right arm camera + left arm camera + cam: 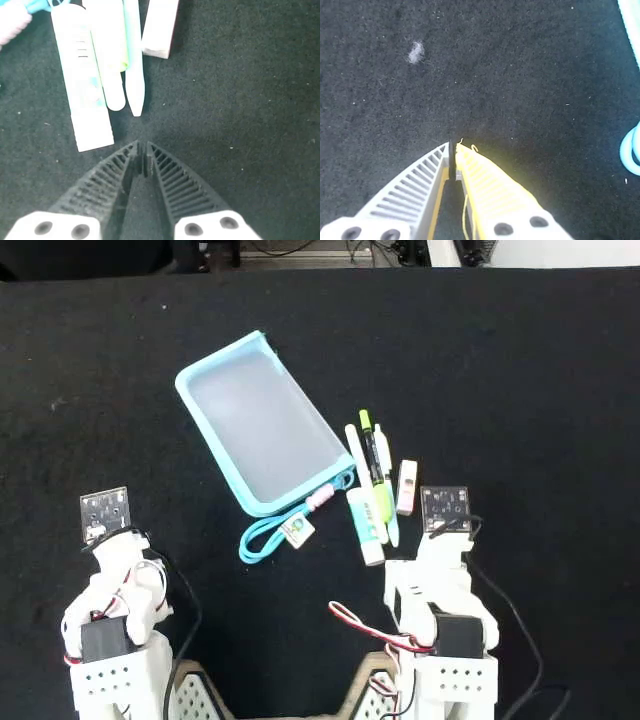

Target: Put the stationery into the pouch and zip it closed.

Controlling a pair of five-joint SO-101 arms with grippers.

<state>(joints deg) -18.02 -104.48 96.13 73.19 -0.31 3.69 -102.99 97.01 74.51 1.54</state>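
lying slantwise on the black cloth-covered desk (520,360), the flat translucent pouch with a light-blue border (262,425) is toward the middle in the high view; a pink zip pull (320,497) shows at its near corner, and a light-blue strap loop (262,540) with a small white tag (297,530) trails from there toward the arms; whether the zip is open or closed i cannot tell.

the stationery is all outside the pouch, in a tight cluster just beside that same near corner; a slim white pen (355,452), a yellow-green highlighter with a dark barrel (371,455) and a pale blue-white pen (383,443) lie roughly parallel, close against one another; a thick white tube-shaped stick (366,530) lies at the near end of the cluster, and a small white block eraser (407,487) is on the side away from the pouch.

the white right arm (440,580) is directly below the cluster; in its wrist view the right hand (142,150) has its two dark ribbed fingers drawn together to a thin gap, gripping nothing, tips close to the ends of the stick and pens but apart from them.

the white left arm (115,585) is well apart from the pouch; the left hand (452,150), one finger white and one yellow, is pressed closed at the tips over bare cloth, holding nothing.
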